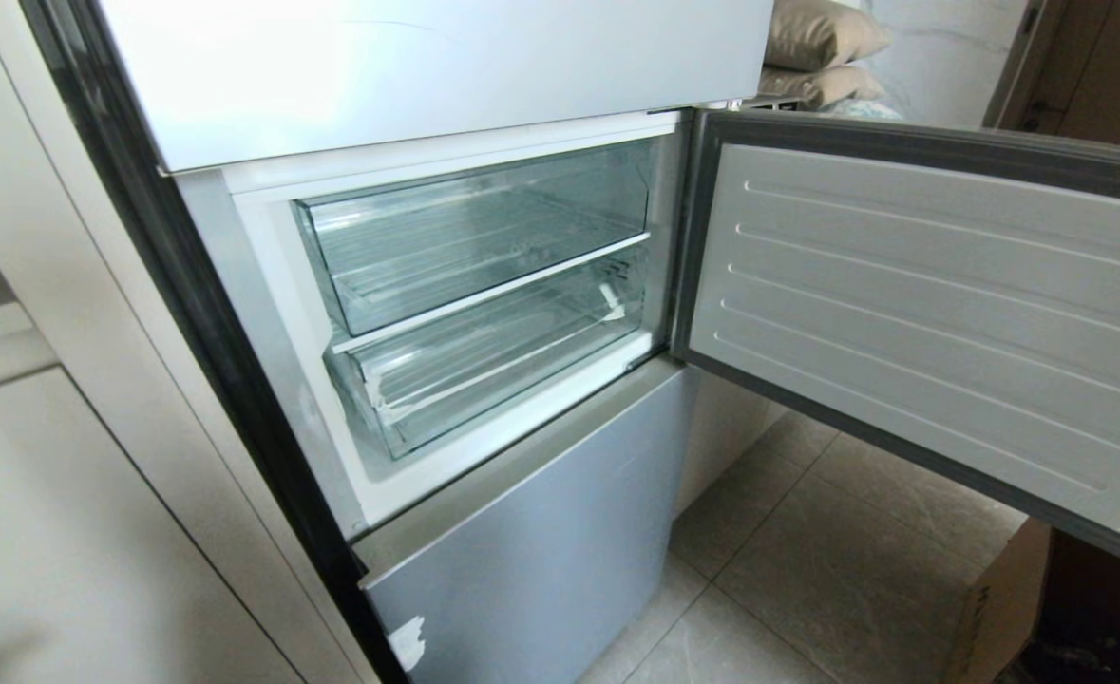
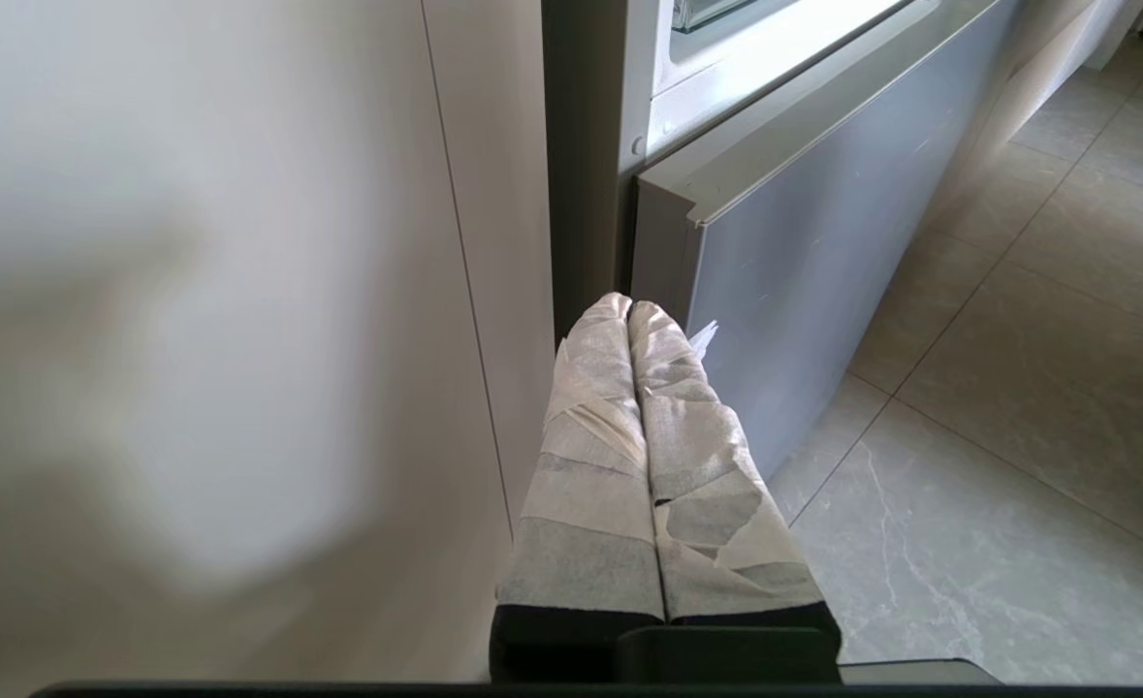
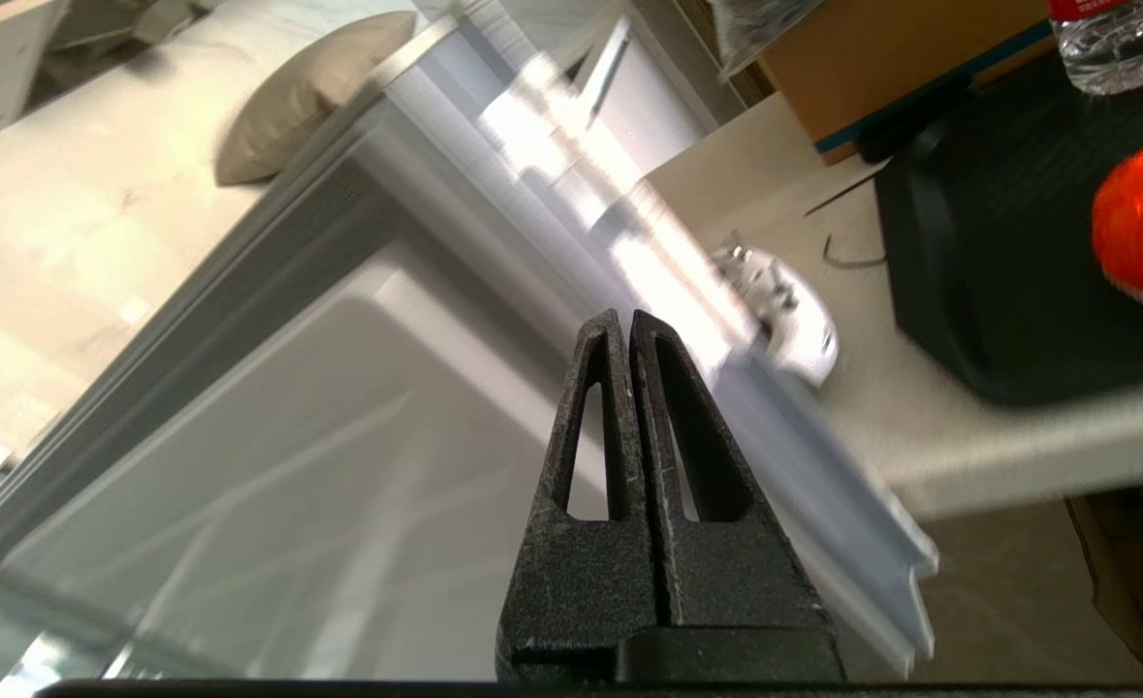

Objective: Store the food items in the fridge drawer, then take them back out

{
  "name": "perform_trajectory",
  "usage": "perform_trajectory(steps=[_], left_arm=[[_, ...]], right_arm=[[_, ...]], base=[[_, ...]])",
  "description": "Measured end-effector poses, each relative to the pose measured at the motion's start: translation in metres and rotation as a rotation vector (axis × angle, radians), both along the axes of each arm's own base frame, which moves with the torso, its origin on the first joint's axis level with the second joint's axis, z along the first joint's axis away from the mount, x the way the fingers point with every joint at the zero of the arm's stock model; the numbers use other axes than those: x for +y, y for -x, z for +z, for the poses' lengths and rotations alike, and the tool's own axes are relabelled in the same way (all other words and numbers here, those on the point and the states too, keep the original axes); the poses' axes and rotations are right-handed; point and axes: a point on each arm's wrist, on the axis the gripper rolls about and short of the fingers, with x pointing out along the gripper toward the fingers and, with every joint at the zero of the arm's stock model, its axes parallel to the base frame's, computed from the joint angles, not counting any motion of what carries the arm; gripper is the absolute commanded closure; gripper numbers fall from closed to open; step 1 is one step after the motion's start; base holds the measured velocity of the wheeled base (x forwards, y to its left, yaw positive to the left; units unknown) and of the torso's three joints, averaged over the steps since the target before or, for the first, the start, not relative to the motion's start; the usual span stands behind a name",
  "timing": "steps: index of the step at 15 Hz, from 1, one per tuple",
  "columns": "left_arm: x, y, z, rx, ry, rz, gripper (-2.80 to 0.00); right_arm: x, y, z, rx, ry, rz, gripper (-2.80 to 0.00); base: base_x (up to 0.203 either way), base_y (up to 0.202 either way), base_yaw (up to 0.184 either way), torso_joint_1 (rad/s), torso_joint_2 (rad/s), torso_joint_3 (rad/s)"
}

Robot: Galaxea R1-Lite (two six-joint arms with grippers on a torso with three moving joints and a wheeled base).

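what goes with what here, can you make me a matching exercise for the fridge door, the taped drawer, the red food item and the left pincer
Things:
1. fridge door
2. fridge drawer
3. red food item
4. left pincer

States or places:
A. shut, fingers wrapped in pale tape, low beside the grey lower door
B. swung wide open
C. on a black tray on a counter
D. pushed in and empty, below the other clear drawer

Pairs: 1-B, 2-D, 3-C, 4-A
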Motion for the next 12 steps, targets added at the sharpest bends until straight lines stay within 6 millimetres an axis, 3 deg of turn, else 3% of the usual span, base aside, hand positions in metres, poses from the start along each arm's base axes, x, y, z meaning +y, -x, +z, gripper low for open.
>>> perform_trajectory(steps=[4,9,12], left_arm=[[0.000,0.000,0.000,0.000,0.000,0.000,0.00],[0.000,0.000,0.000,0.001,0.000,0.000,0.00],[0.000,0.000,0.000,0.000,0.000,0.000,0.00]], right_arm=[[-0.058,-0.019,0.007,-0.051,-0.069,-0.037,0.00],[-0.096,-0.032,0.000,-0.052,-0.140,-0.055,0.00],[-0.120,-0.045,0.001,-0.094,-0.227,0.059,0.00]], base=[[0.000,0.000,0.000,0.000,0.00,0.000],[0.000,0.000,0.000,0.000,0.00,0.000],[0.000,0.000,0.000,0.000,0.00,0.000]])
